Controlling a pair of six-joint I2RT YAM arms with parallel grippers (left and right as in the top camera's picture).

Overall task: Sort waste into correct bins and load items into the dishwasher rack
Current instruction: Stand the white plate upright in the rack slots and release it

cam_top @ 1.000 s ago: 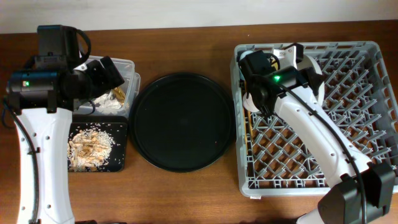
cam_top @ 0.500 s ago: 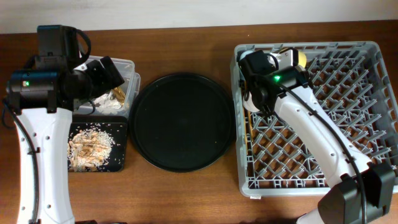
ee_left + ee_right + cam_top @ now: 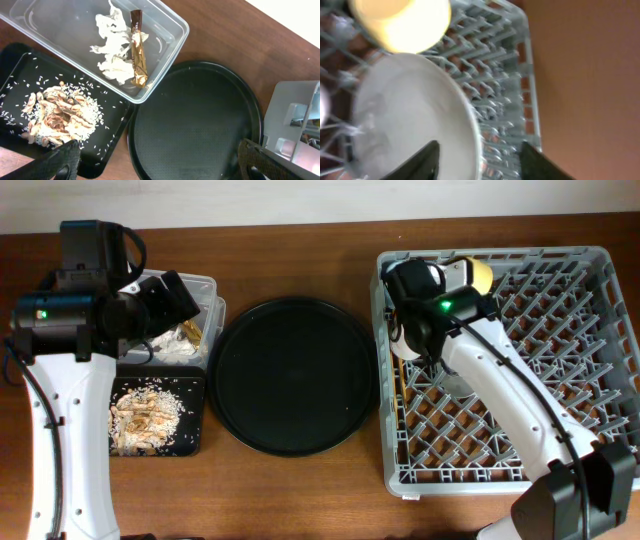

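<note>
Right arm (image 3: 490,370) shifts left over the dishwasher rack (image 3: 560,410).
Within the last second its wrist has swung leftward above the rack's far left corner, uncovering more of the yellow bowl (image 3: 481,274), which was partly hidden before. The pale edge of the plate (image 3: 405,115), seen earlier to the wrist's right from overhead, no longer shows there.

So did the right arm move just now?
Yes. The right arm slid left toward the dishwasher rack's left wall, uncovering more of the yellow bowl.
</note>
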